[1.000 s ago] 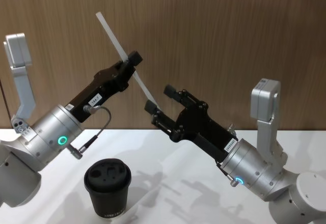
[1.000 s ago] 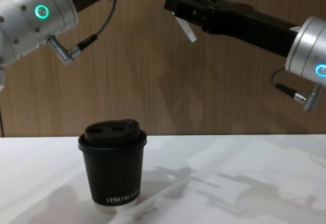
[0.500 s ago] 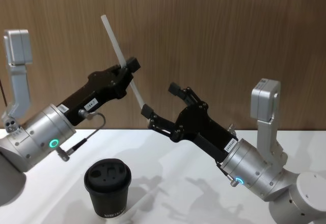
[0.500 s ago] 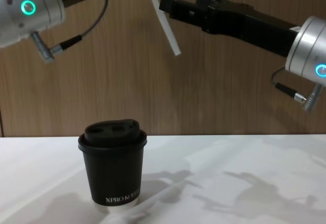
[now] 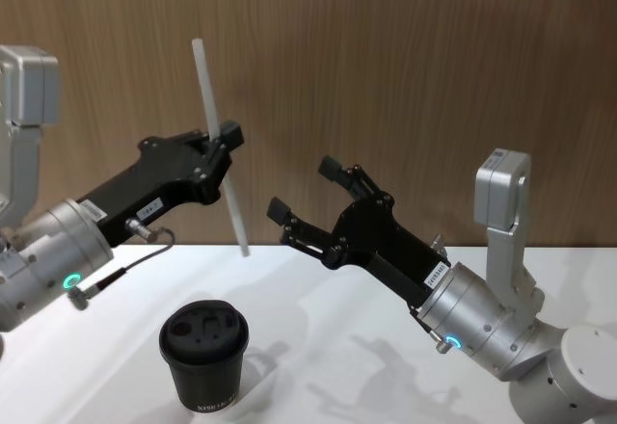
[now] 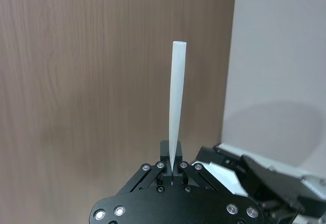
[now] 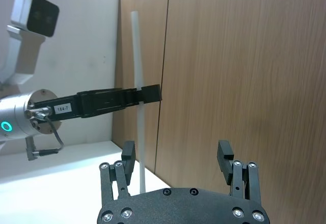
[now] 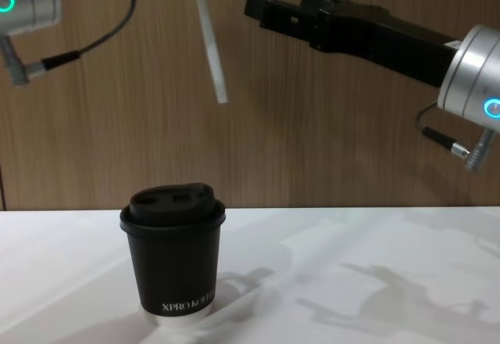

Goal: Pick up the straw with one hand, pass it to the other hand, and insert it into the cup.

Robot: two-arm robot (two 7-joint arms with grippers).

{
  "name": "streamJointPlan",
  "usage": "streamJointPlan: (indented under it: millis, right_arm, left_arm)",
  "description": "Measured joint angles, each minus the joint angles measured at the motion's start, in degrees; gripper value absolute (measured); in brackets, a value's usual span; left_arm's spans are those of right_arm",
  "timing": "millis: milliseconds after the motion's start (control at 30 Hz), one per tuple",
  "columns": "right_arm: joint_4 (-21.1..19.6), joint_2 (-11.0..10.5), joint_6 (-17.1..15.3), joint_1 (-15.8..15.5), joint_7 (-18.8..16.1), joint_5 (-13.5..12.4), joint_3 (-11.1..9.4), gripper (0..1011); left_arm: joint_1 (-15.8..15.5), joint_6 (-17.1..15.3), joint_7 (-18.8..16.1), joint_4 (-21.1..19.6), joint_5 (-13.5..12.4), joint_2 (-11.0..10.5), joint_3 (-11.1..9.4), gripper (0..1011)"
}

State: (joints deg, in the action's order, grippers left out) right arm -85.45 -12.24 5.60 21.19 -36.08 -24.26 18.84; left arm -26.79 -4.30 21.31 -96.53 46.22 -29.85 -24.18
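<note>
1. A wooden wall (image 5: 405, 58) runs across the far side of the scene, behind both arms
2. A white table (image 5: 318, 376) lies in front of it, on the near side
3. The right gripper (image 5: 305, 189) reaches up and to the left from the right side of the table. Its fingers are spread wide with nothing between them. It sits just right of the straw (image 5: 234, 210) without touching it
4. The left gripper (image 5: 228, 137) comes in from the left, raised high over the table. Its fingers are pressed together on the straw a little above the tube's middle (the left wrist view shows the tube pinched right at the fingertips)
5. The cup (image 5: 203, 352) stands upright on the near left part of the table, below the left gripper. Its black domed lid (image 5: 203, 326) is on, and white lettering (image 8: 187, 306) shows near its base in the chest view
6. The straw is off the table, held in the air by the left gripper alone. It is nearly upright, its top leaning slightly left and its lower end slightly right. In the chest view that lower end hangs well above the lid and a little to the right of the cup, clear of both the cup and the right gripper
</note>
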Motion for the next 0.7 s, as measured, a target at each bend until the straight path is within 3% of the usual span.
streamJointPlan:
  millis: [433, 700]
  right_arm:
    - [0.0, 0.0, 0.0, 0.0, 0.0, 0.0, 0.0, 1001]
    - [0.0, 0.0, 0.0, 0.0, 0.0, 0.0, 0.0, 1001]
  left_arm:
    - [5.1, -1.5, -6.5, -7.9, -7.6, -7.0, 1.9, 3]
    - [7.8, -1.7, -8.5, -10.7, -9.4, -9.2, 3.3, 3]
